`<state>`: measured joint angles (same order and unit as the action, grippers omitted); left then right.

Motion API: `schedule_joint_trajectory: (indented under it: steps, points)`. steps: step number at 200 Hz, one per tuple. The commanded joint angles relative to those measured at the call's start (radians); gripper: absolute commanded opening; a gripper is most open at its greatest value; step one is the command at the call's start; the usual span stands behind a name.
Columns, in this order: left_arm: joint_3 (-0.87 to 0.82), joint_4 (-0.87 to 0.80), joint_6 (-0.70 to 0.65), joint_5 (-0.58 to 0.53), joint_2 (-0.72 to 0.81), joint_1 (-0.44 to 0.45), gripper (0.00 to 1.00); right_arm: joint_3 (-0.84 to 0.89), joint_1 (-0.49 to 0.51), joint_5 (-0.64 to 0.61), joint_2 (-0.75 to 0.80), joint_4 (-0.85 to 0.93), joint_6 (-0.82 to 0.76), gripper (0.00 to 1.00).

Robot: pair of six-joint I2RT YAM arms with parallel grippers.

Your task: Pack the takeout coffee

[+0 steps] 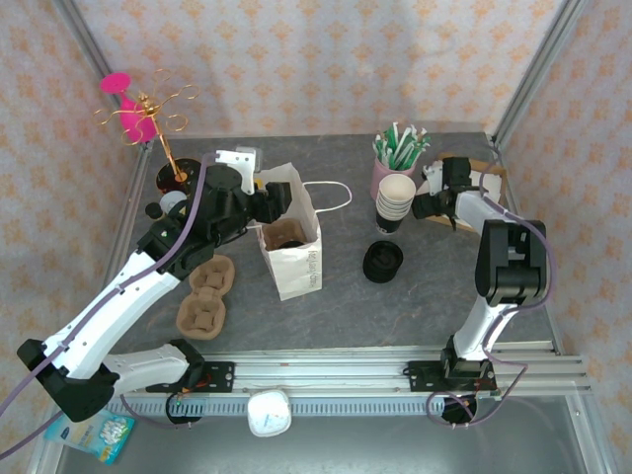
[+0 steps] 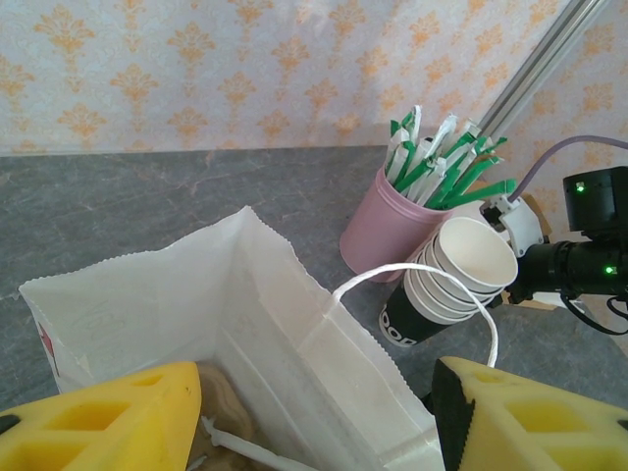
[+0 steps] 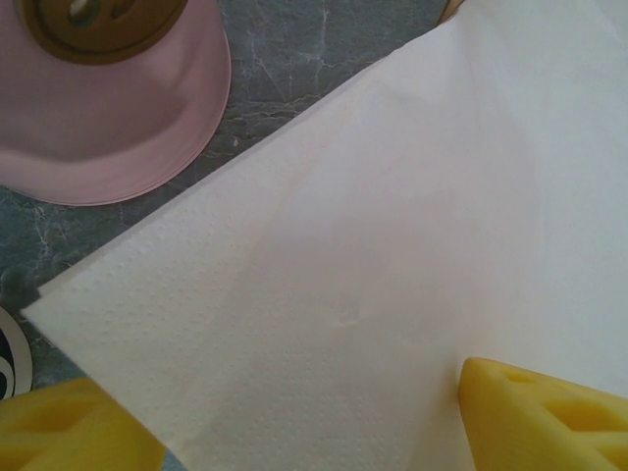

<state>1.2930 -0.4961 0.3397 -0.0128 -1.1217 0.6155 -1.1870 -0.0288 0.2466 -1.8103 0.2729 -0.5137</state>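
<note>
A white paper bag stands open mid-table, also in the left wrist view. Inside it, from above, a dark round top sits in a brown carrier; I take it for the takeout coffee. In the left wrist view only tan carrier shows in the bag. My left gripper hovers open over the bag's mouth, its yellow fingers wide apart with nothing held. My right gripper is open just above a white napkin, its fingertips on either side.
A stack of black cups with cream insides stands by a pink holder of green straws. A pile of black lids lies in front. One brown two-cup carrier lies left of the bag. A gold stand is far left.
</note>
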Motion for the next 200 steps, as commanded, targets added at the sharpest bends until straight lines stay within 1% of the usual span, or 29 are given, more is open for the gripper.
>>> schedule_joint_trajectory:
  steps: [1,15,25,56,72,92,114,133,147,156,175,187,200]
  points:
    - [0.025,0.002,-0.011,-0.022,-0.007,0.001,0.66,-0.041,0.009,-0.031,-0.015,0.017,-0.012,0.73]
    - [0.027,0.003,-0.007,-0.018,-0.009,0.001,0.66,-0.041,0.009,-0.009,-0.002,0.008,-0.007,0.72]
    - [0.027,0.002,-0.006,-0.018,-0.011,0.001,0.66,-0.043,0.008,-0.016,0.003,0.0,0.002,0.7]
    - [0.032,0.003,-0.005,-0.017,-0.016,0.002,0.66,-0.07,-0.003,-0.024,0.006,0.009,0.023,0.61]
    - [0.037,0.002,-0.006,-0.016,-0.016,0.001,0.66,-0.08,-0.019,-0.017,0.009,0.009,0.042,0.52]
    - [0.037,0.006,-0.007,-0.013,-0.017,0.001,0.66,-0.083,-0.029,0.014,0.022,0.006,0.048,0.44]
    - [0.037,0.008,-0.005,-0.012,-0.021,0.001,0.66,-0.105,-0.032,-0.006,0.01,0.029,0.056,0.34]
    - [0.041,0.005,-0.007,-0.012,-0.021,0.001,0.66,-0.106,-0.038,0.002,0.002,0.035,0.058,0.29]
    - [0.04,0.004,-0.009,-0.017,-0.018,0.001,0.66,-0.108,-0.041,0.016,-0.001,0.041,0.061,0.19]
    - [0.04,0.004,-0.01,-0.018,-0.018,0.001,0.66,-0.112,-0.041,0.029,0.0,0.047,0.064,0.15]
    - [0.043,0.004,-0.007,-0.013,-0.021,0.001,0.66,-0.121,-0.041,0.022,0.013,0.043,0.09,0.0]
    - [0.047,0.002,-0.006,-0.012,-0.024,0.0,0.66,-0.133,-0.044,0.013,0.025,0.045,0.119,0.0]
    - [0.051,0.005,-0.006,-0.014,-0.026,0.001,0.66,-0.143,-0.049,0.031,0.043,0.053,0.142,0.0]
